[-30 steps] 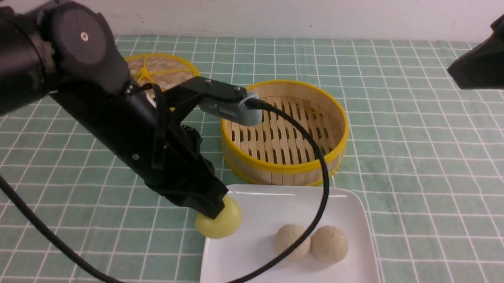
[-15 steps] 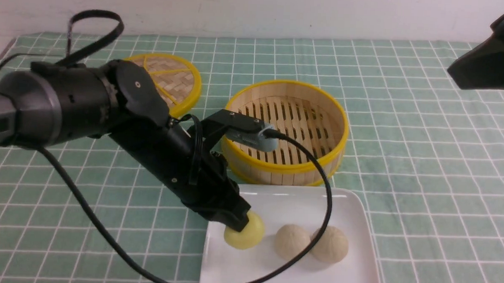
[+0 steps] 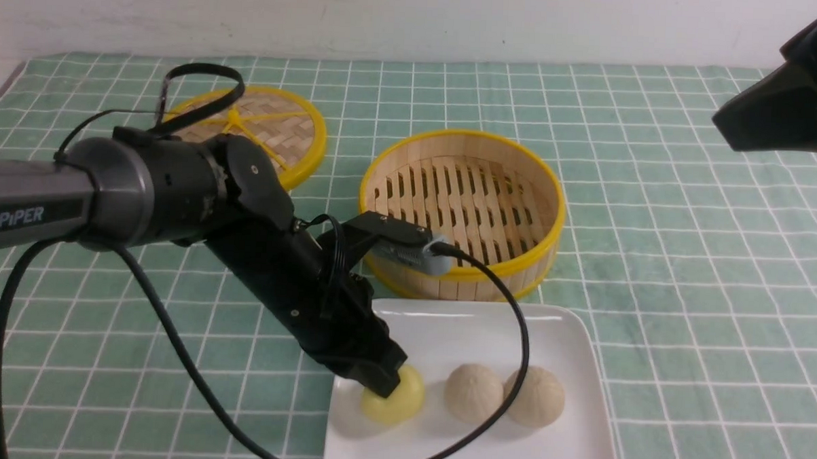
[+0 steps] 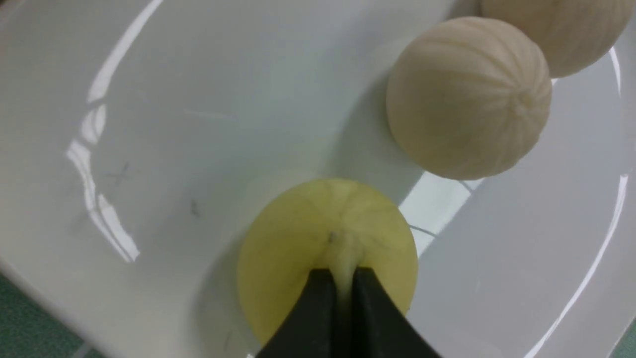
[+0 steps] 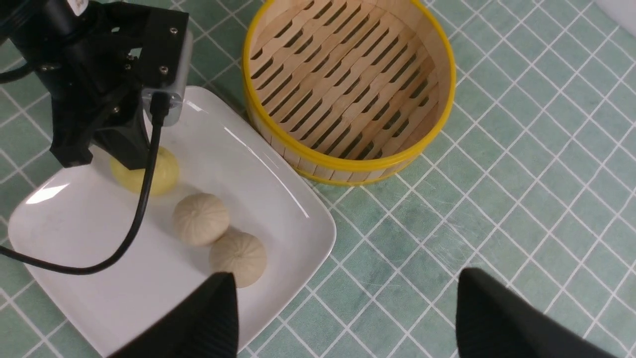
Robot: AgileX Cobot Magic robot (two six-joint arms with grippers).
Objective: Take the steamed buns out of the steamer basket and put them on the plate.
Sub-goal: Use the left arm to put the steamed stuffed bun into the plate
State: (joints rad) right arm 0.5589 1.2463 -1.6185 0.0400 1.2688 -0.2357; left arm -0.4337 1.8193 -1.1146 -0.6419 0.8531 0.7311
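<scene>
My left gripper (image 3: 384, 383) is shut on the pinched top of the pale yellow steamed bun (image 3: 404, 402) (image 4: 293, 238), low over the left part of the white plate (image 3: 459, 326) (image 4: 198, 99). I cannot tell whether the bun touches the plate. Two beige buns (image 3: 472, 393) (image 3: 542, 396) lie side by side on the plate to its right. The steamer basket (image 3: 461, 275) (image 5: 348, 164) stands behind the plate with nothing in it. My right gripper (image 5: 348, 283) hangs open high above the cloth by the plate's right corner, holding nothing.
The flat woven basket lid (image 3: 283, 126) lies on the green checked cloth at the back left. The left arm's black cable (image 3: 523, 342) loops over the plate in front of the beige buns.
My left arm has come down and moved right with the yellow bun, from the plate's left edge to well over the plate. The right arm has hardly moved.
</scene>
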